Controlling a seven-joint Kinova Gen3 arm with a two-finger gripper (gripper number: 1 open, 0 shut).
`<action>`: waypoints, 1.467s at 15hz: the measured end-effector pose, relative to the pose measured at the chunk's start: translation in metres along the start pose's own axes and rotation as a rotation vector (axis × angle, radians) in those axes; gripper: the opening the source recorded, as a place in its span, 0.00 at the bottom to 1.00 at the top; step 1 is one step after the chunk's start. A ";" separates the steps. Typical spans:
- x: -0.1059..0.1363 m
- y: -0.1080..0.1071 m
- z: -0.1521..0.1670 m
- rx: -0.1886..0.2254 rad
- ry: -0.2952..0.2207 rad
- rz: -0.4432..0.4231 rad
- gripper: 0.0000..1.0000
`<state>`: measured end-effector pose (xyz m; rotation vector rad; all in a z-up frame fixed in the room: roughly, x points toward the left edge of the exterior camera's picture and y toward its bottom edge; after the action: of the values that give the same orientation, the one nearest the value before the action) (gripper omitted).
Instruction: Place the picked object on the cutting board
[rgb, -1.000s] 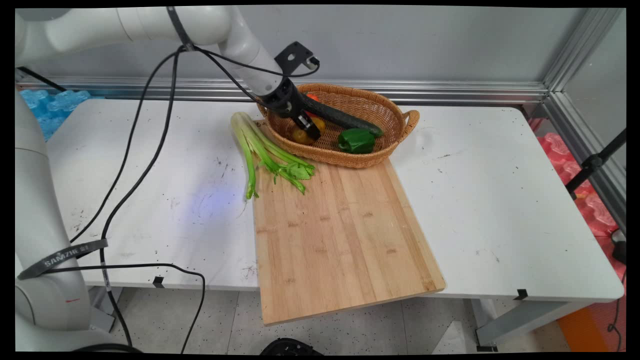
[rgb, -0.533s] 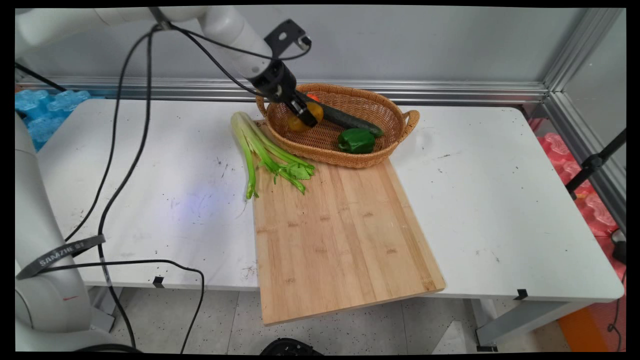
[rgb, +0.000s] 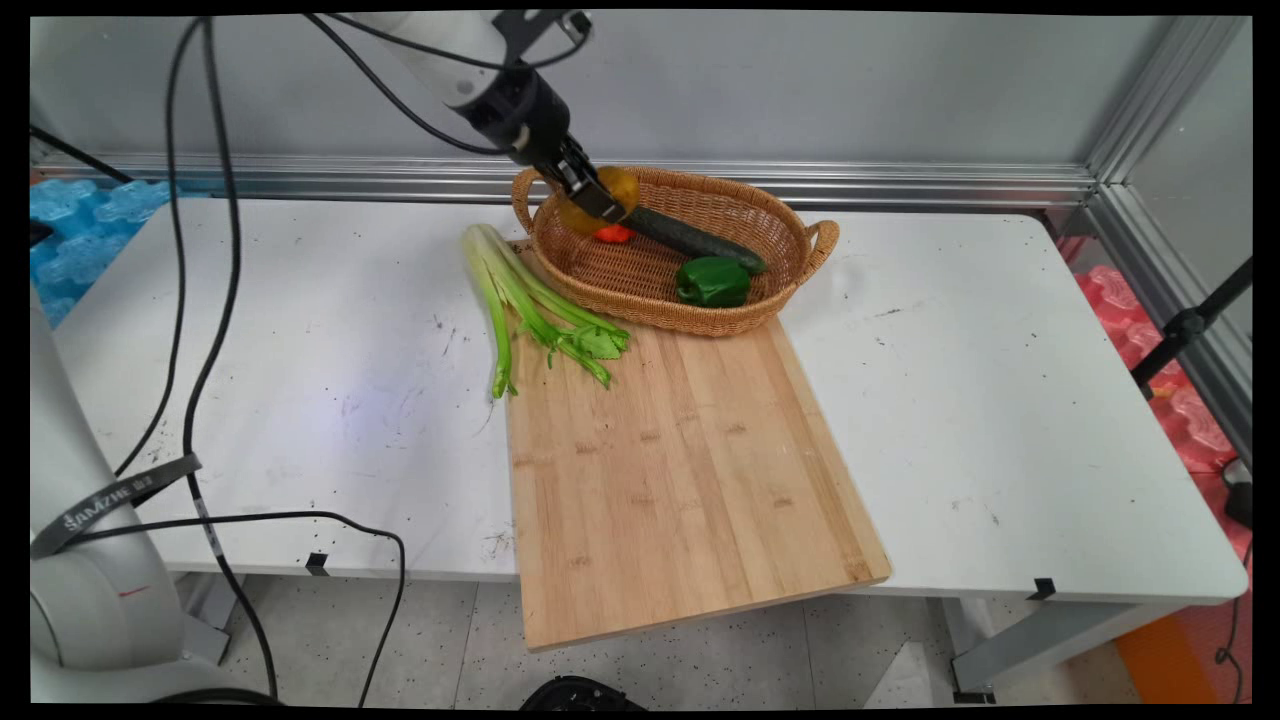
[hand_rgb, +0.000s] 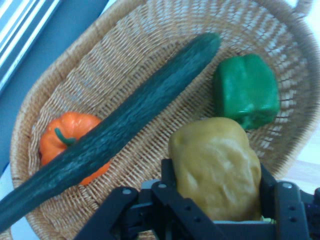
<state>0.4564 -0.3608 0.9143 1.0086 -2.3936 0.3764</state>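
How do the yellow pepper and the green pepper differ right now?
The yellow pepper is clamped in the pincer and lifted above the basket; the green pepper lies loose on the basket floor. The yellow one is dull mustard, the green one bright and glossy. Both are blocky bell peppers of similar size.

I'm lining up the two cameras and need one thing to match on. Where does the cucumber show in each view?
Main view: the cucumber lies slanted in the basket, right of the gripper, above the green pepper.
Hand view: the cucumber runs from lower left to upper right, crossing over the orange pepper.
Shared landmark: the green pepper, just off the cucumber's far end in both.
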 end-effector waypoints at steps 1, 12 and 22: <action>0.000 0.002 -0.007 -0.006 0.006 0.018 0.00; 0.003 0.045 -0.050 -0.100 0.057 0.212 0.00; 0.015 0.099 -0.019 -0.156 0.062 0.336 0.00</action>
<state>0.3821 -0.2929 0.9330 0.5179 -2.4914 0.3268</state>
